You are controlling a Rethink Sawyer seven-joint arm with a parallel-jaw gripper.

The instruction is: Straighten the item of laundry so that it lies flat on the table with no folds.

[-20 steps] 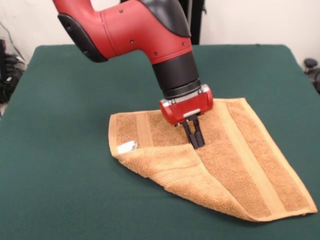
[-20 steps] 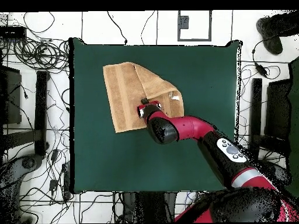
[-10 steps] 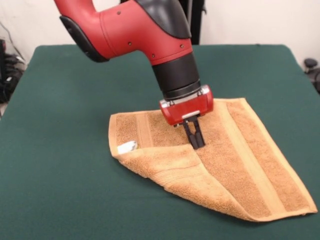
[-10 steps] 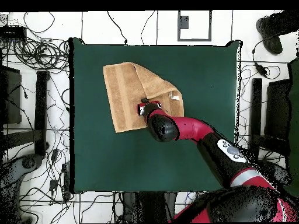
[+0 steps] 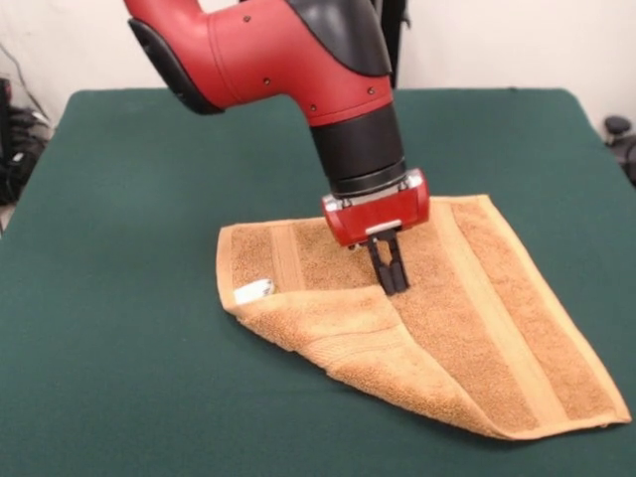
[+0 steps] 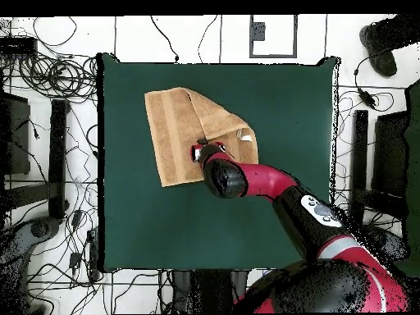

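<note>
The gripper [image 5: 391,281] is seen with fingers drawn together, tips touching the towel [image 5: 467,328]. One corner is folded over on the table [image 5: 119,298].

One counter [image 5: 119,328], covered in dark green cloth, and one towel [image 5: 467,328] on it: a single orange-tan piece, partly folded over itself. On that towel, two smoother woven bands show, and one small white tag [image 5: 252,291] sits at the folded edge. One red and black arm [image 5: 288,60] comes down over the towel, carrying one gripper [image 5: 391,278], its two dark fingers [image 5: 397,270] close together. From overhead, the count holds: one counter [image 6: 271,107], one towel [image 6: 172,131], one arm [image 6: 262,180].
</note>
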